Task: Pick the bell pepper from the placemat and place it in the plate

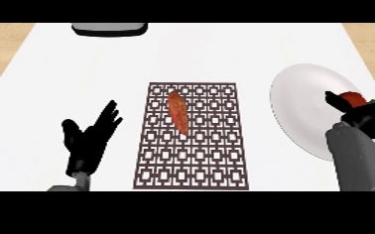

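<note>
Clutching bell pepper [353,98]: right robot hand [350,110]

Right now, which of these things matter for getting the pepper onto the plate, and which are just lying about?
Part of the job:
- bell pepper, red, held in the right hand over the plate
- plate, white

Just lying about:
- placemat, patterned
- orange vegetable on the placemat
- grey object at the far edge
- left hand, open, resting

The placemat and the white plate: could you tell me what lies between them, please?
In the head view, only bare white counter lies between the placemat and the plate; nothing stands in that strip.
</note>
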`<state>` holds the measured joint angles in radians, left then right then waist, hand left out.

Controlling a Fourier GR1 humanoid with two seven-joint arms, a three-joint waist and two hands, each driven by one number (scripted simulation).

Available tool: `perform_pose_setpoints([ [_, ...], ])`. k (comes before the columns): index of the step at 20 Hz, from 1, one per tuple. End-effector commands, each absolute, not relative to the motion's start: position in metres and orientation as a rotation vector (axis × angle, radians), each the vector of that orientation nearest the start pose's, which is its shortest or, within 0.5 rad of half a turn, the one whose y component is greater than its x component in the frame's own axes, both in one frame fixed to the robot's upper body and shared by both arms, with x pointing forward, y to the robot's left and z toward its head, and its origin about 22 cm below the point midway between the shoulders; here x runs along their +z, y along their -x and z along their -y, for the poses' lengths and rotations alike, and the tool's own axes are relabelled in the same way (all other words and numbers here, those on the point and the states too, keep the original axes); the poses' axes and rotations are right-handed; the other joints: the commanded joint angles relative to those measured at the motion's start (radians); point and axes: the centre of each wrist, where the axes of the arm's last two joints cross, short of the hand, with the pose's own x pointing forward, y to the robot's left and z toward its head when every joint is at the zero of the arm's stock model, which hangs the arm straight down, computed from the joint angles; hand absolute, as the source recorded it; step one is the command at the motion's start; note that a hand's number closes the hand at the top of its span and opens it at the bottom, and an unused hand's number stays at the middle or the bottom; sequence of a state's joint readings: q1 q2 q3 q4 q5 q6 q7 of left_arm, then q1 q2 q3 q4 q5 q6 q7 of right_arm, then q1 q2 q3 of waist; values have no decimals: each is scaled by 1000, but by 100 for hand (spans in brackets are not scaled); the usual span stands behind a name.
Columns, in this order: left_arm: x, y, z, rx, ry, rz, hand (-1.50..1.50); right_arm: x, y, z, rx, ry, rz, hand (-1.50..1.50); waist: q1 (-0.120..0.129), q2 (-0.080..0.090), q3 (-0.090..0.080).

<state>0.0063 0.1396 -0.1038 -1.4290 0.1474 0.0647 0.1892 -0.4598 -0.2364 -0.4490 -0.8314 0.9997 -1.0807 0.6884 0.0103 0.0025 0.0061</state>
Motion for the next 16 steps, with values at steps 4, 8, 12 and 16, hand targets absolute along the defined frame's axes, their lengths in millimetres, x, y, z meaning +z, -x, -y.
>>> perform_pose_setpoints([
  [4,-43,-229,-244,-7,7,1179,0,-13,-316,347,-786,1602,1100,-150,-11,0,-2],
  [8,-27,-232,-243,-12,-19,1200,0,-10,-298,344,-882,1540,1124,-150,-11,-4,-4],
  [12,-46,-230,-242,10,-31,1210,0,3,-254,341,-887,1389,1217,-150,-24,-5,-5],
  [16,-41,-224,-232,26,-19,1178,0,-9,-216,294,-849,1286,1279,-150,-25,-7,-5],
])
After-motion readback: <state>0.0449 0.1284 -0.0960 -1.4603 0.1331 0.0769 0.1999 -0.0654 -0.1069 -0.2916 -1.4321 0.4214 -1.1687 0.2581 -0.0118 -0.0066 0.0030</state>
